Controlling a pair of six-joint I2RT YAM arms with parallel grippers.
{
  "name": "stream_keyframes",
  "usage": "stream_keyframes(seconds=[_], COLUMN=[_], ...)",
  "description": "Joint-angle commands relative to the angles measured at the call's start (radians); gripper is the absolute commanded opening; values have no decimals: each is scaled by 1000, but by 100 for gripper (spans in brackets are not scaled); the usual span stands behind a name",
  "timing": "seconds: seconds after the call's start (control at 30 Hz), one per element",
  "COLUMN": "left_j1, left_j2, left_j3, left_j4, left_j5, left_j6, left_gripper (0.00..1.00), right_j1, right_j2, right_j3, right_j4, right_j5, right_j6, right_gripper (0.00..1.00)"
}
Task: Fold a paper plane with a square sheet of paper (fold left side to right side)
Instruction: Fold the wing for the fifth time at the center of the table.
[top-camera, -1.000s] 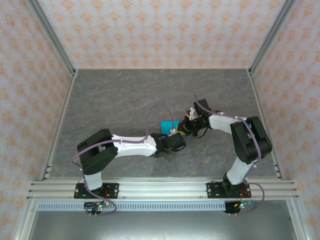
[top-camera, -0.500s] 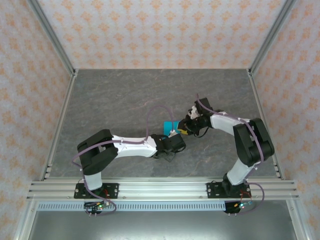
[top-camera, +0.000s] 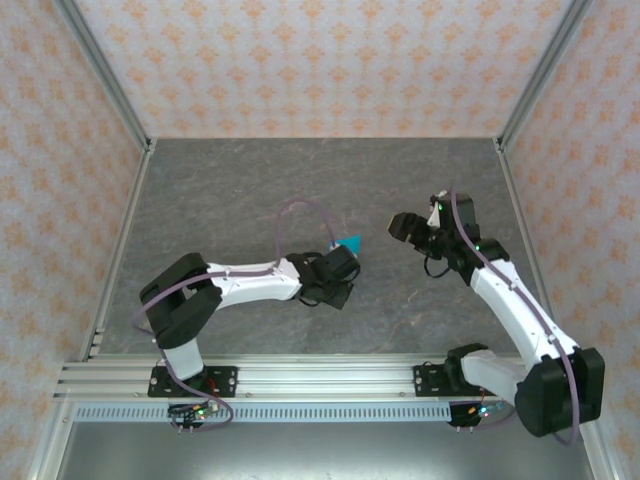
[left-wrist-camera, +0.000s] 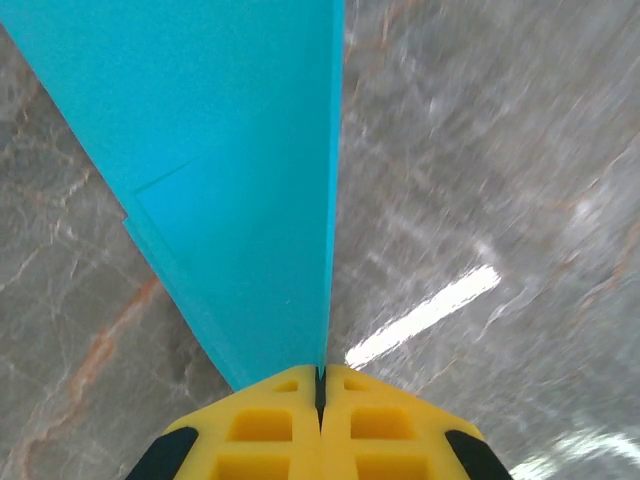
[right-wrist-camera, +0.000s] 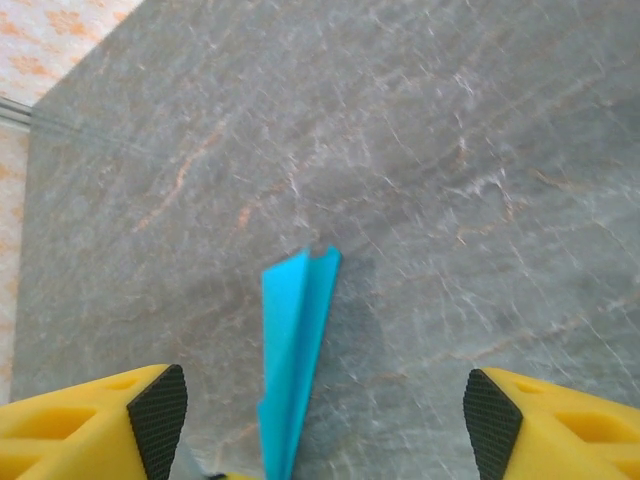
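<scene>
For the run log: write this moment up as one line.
left gripper: shut on narrow folded cyan-blue paper plane | right gripper: open, apart from the plane | surface: grey marbled table

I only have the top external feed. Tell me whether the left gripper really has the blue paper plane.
Observer: Yes. In the left wrist view, the left gripper has its yellow fingers pressed together on the narrow end of the paper plane.
Operator: Report the right gripper's jaws.
Observer: In the right wrist view, the right gripper is open wide and its fingers touch nothing.
Operator: Describe the plane's far end.
Observer: From the right wrist view, it splits into two points with a small notch between them.
</scene>
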Motion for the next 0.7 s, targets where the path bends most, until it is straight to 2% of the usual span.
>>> stream_keyframes(seconds=[0.0,0.1,0.2,0.47,0.67], left_j1=[35,68,99,175,210], left_j2=[-39,-36,-29,-42,-43], left_j3=[-46,-90,-141,-274,-343], left_j4=[118,217,330,614,766], left_j5=[145,219,290,419,472], left_j6=[-64,-124,-178,-340,-434], left_gripper=[3,2,2,0,0], right_j1=[2,24,78,195,255], right_j2=[0,17,55,169,270], right_j3=[-105,-201,-246,-274,-247], right_j4=[62,185,262,459,560], right_j5=[-15,-93,-89,-80,-88], right_j6=[29,96,124,201,235], right_gripper=[76,76,75,58,52])
